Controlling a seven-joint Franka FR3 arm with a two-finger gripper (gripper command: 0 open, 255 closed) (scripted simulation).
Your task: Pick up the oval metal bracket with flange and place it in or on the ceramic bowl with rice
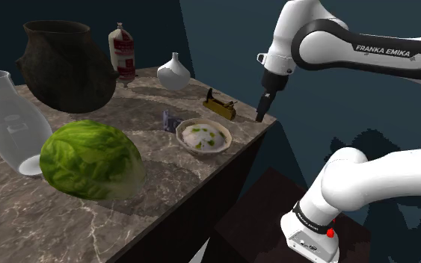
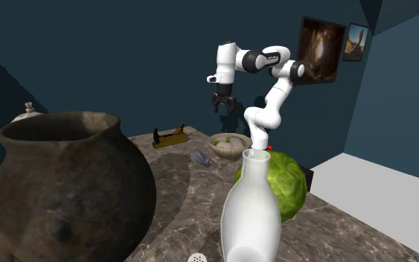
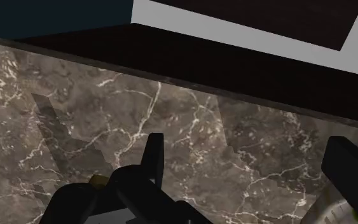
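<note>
Fingers point(image 3: 349, 167) of the gripper point(image 3: 250, 153) stand wide apart, touching nothing.

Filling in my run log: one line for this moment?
gripper: open, empty, above counter near its edge | bowl: on counter, rice inside

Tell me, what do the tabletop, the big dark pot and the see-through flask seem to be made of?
Tabletop: polished brown marble or a stone look-alike, going by the white veins and the sheen. Dark pot: probably rough, matte earthenware, since its surface is mottled and uneven. Flask: likely glass, since it is clear with pale highlights.
</note>
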